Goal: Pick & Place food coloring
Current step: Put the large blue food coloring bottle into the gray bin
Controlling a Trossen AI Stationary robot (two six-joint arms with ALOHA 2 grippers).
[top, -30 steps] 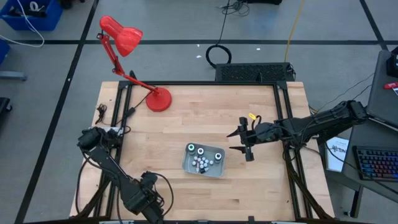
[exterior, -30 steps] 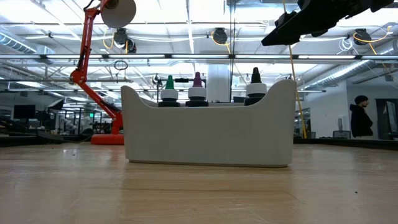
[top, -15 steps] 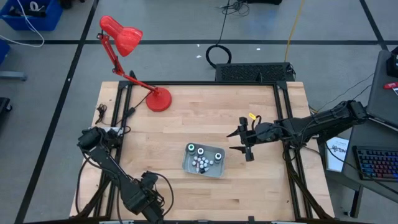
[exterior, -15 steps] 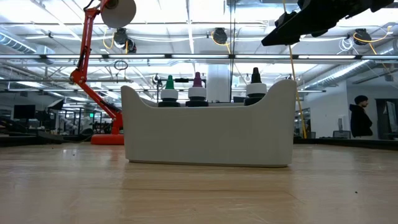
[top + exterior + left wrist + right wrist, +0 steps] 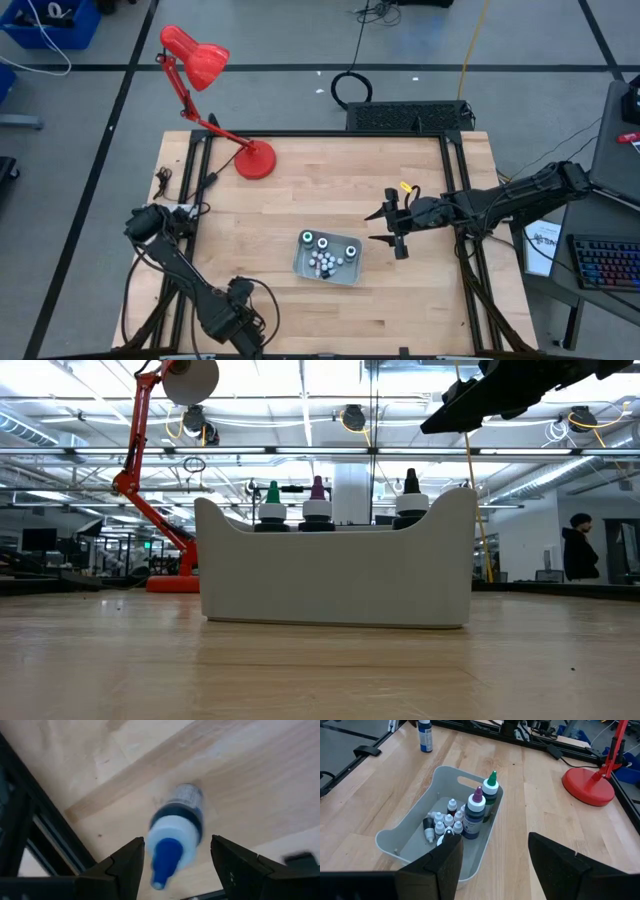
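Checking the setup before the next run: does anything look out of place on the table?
One blue-capped bottle stands alone on the bare wood near the table's edge, apart from the tray that holds the other bottles. The left hand hovers open over it. Nothing looks spilled, but a couple of small bottles lie tipped in the tray.

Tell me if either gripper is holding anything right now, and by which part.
Nothing is held. The left gripper hangs open above a blue-capped bottle standing on the table, fingers apart from it. The right gripper, also open, hovers empty beside the tray.
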